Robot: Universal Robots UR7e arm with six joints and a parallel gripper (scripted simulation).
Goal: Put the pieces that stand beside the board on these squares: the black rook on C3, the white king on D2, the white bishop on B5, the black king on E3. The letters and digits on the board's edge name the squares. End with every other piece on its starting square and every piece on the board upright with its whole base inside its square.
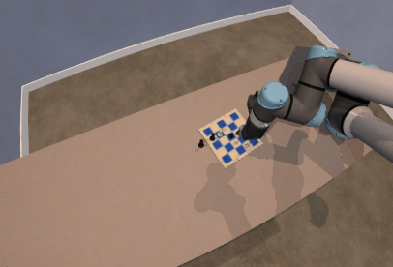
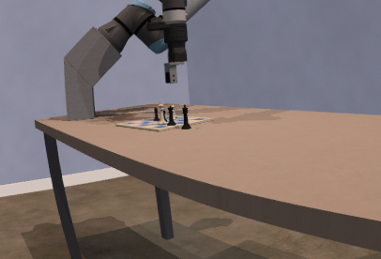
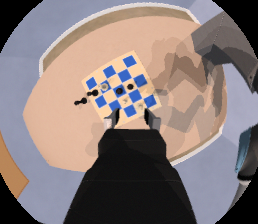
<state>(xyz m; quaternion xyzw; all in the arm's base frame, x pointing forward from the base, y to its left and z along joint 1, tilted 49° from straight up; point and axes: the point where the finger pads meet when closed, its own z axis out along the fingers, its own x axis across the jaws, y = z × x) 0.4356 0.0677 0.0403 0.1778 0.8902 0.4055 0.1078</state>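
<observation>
We've got the pincer (image 2: pixel 171 76) spread wide w/ nothing in it, hanging above the board (image 2: pixel 141 125); one black piece (image 1: pixel 199 144) sits beside it on the worktop (image 2: pixel 281 150).

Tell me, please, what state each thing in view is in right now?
Gripper: open, holding nothing, raised well above the board.
Chessboard: flat on the table, carrying several pieces.
Black piece beside the board: upright on the table, off the board's edge.
Tall black piece: upright, nearest the exterior camera.
White piece: upright among the black ones.
</observation>
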